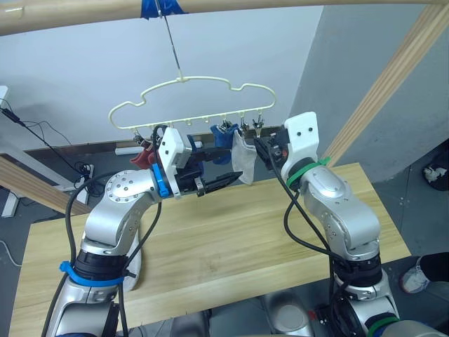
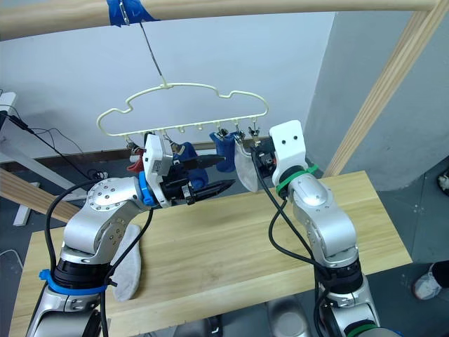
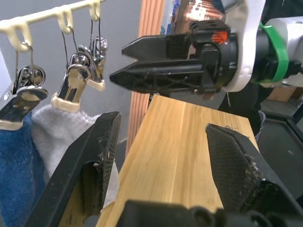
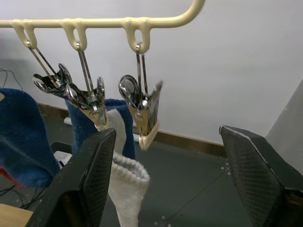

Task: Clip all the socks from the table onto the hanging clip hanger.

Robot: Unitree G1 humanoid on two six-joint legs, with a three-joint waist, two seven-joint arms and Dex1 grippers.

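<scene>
Now, hanger: pale yellow, upper middle of the head views, hooked on a wooden pole.
Clipped socks: a rust-red sock, two blue socks and a grey sock hang from its bar.
End clip: bare, beside the grey sock.
Worktop: one grey sock lies at lower left, beneath the left arm.
Left tool: fingers spread, nothing held, centre frame under the bar.
Right tool: fingers spread, nothing held, just below the end clip.

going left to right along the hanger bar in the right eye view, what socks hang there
rust-red sock → blue sock → second blue sock → light grey sock, all clipped under the clip hanger.
</scene>
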